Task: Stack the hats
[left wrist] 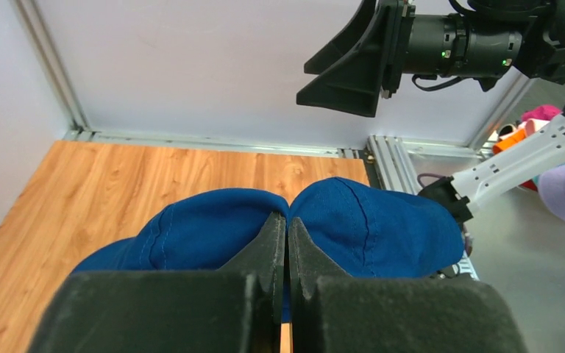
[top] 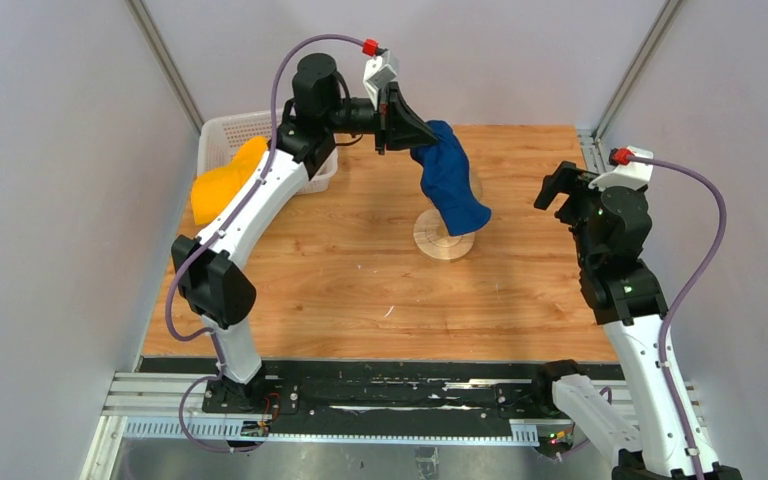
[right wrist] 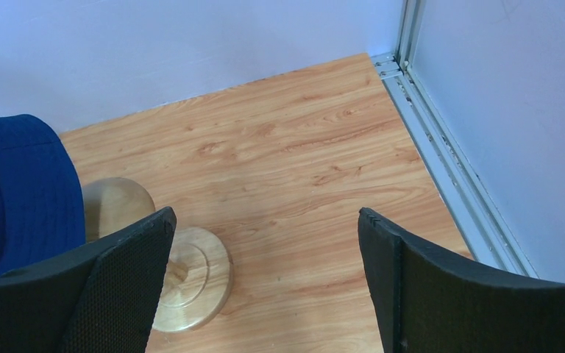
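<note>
— Where do we start?

— At the left pincer (left wrist: 288, 220). Its own wrist view shows us both fingers (left wrist: 265, 250) pressed together on a fold of the blue hat (left wrist: 368, 220), and the cloth bulges out on either side of the pinch.

— Which way does the hat run?

— From above we see it hang lengthwise. Its long axis slants from the pinched end, at the far left, down to the near right. The lower end lies over the wooden stand (top: 444, 240) in the middle of the worktop (top: 360, 290). We cannot tell whether cloth and wood touch.

— And the arm holding it?

— The left arm (top: 260, 195) climbs from its base at the near left, bends at the elbow and reaches to the far side. Its wrist is turned so the pincer points right.

— The other side?

— The right arm (top: 625, 290) stands raised by the right edge. The right pincer (right wrist: 265, 243) is spread wide with nothing between its fingers, faces left and is well apart from the hat.

— What does only one view give us?

— The right wrist view shows the stand's rounded head just beside the blue cloth, partly covered by it, above the round base. Only the top view shows the yellow hat (top: 222, 185), slumped against the near-left side of the white basket (top: 225, 135) in the far left corner and partly hidden by the left arm. In the left wrist view we also see the right pincer from the side, high above the blue hat.
</note>
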`<action>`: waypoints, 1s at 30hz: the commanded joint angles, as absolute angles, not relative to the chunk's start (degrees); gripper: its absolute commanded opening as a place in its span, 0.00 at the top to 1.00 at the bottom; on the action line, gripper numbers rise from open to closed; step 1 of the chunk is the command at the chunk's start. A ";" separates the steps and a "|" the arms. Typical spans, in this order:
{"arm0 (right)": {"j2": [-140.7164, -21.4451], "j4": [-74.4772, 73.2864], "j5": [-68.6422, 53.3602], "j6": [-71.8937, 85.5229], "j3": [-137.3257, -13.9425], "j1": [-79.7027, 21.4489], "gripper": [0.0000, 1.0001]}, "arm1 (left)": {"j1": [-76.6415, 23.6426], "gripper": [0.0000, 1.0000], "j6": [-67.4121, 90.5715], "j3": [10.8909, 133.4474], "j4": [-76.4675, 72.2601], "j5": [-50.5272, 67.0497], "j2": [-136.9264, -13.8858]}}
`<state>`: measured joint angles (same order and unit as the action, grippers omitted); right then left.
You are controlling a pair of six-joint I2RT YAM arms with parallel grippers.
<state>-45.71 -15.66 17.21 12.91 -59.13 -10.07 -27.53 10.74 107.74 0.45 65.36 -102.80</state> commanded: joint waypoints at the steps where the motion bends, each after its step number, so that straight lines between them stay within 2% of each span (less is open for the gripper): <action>1: -44.67 -16.43 18.75 11.93 -59.16 -9.15 0.07 | -27.60 1.00 13.13 110.56 -1.41 70.24 -103.50; 4: -44.74 -16.36 18.57 11.94 -59.17 -9.07 0.07 | -27.44 1.00 11.51 109.88 0.75 69.41 -101.92; 8: -44.65 -16.41 18.22 12.13 -59.06 -9.10 0.07 | -27.57 1.00 -8.84 118.54 29.56 60.81 -101.86; 11: -44.75 -16.37 17.47 12.59 -58.99 -8.99 0.07 | -27.67 1.00 -15.58 122.41 39.61 57.48 -102.53; 17: -44.91 -16.14 16.85 12.82 -58.75 -9.01 0.07 | -27.66 1.00 -17.67 117.94 39.92 54.16 -99.98; 30: -45.09 -15.58 16.59 12.83 -58.35 -9.05 0.07 | -28.28 1.00 -17.64 113.77 35.27 54.90 -101.62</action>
